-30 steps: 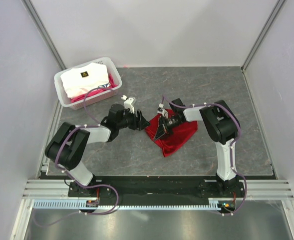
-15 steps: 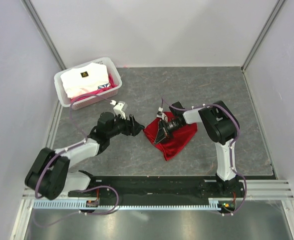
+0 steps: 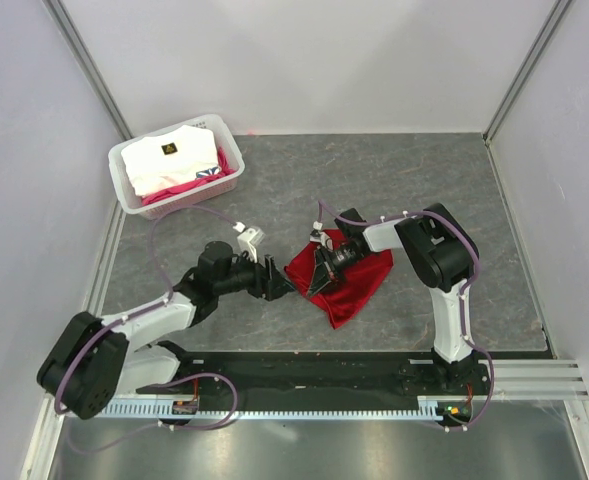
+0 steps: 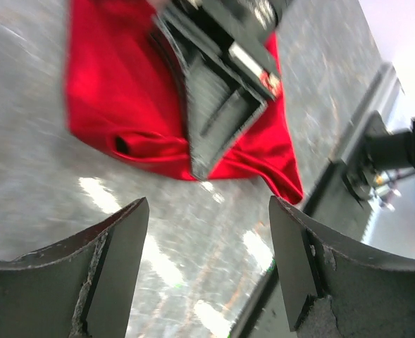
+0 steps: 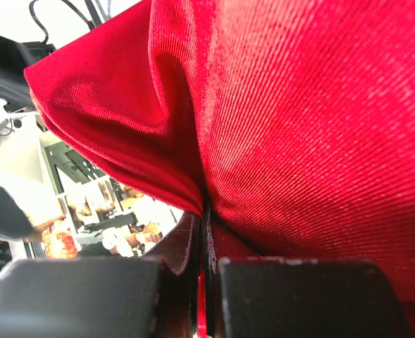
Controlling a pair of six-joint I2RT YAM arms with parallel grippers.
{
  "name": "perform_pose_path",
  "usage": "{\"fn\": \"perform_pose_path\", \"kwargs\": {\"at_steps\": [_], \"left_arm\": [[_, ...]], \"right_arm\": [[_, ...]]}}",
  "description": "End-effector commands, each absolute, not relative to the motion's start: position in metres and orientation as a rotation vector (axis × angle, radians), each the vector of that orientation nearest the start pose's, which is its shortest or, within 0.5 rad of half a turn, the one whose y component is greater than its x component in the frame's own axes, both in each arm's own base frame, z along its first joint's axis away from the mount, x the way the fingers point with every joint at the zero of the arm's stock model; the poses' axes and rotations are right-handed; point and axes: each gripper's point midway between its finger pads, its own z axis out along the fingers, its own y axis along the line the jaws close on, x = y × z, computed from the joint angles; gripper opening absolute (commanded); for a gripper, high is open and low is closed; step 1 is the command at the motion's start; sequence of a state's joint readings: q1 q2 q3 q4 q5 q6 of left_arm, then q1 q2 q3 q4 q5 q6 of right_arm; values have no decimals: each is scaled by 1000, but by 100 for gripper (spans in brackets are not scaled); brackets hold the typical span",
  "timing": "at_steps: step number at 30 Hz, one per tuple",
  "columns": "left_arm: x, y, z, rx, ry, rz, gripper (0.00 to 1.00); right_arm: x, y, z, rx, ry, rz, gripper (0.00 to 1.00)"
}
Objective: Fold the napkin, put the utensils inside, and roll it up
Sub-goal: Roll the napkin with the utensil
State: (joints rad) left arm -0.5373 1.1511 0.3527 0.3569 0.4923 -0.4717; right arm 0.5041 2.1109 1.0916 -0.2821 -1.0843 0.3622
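**While the Right Gripper Clamps the Napkin, the Left Gripper Stands Wide**

Where the grey table [image 3: 424, 180] is seen from the top camera, the napkin [image 3: 352, 283] lies near its middle, a little closer to the near edge than to the far edge. The red cloth is bunched and folded over itself, not flat. One pointed corner aims at the near edge.

1. Right gripper [image 3: 324, 265]: it sits on the left part of the napkin. In the right wrist view its fingers are drawn almost together with a fold of red cloth pinched in the thin gap between them. The cloth rises from that pinch in a deep crease.

2. Left gripper [image 4: 203, 218]: its fingers are spread wide, with nothing between them. They hang over bare table just to the left of the napkin, on the side toward the near edge, and do not touch the cloth. In the left wrist view the napkin's rolled left edge and the right gripper lie beyond the fingertips.

3. White basket [image 3: 124, 190]: it stands at the far left corner of the table, well apart from both grippers, and holds white and pink fabric [image 3: 169, 160].
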Motion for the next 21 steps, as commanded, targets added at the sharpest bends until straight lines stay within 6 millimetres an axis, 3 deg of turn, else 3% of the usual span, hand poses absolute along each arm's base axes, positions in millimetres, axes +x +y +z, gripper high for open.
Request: {"fn": "perform_pose_path", "kwargs": {"at_steps": [1,5,12,21], "left_arm": [[202,-271,102,416,2125,-1307,75],[204,-286,100,409,2130,-1357,75],[227,-299,104,348,2070,-1375,74],[246,-303,93,252,2056,-1382,74]], "right_arm": [[223,292,-18,-425,2925,1517,0],[221,291,-18,-425,2927,1506,0],[222,290,-19,-423,2926,1494,0],[224,291,-16,-430,2916,1489,0]]}}
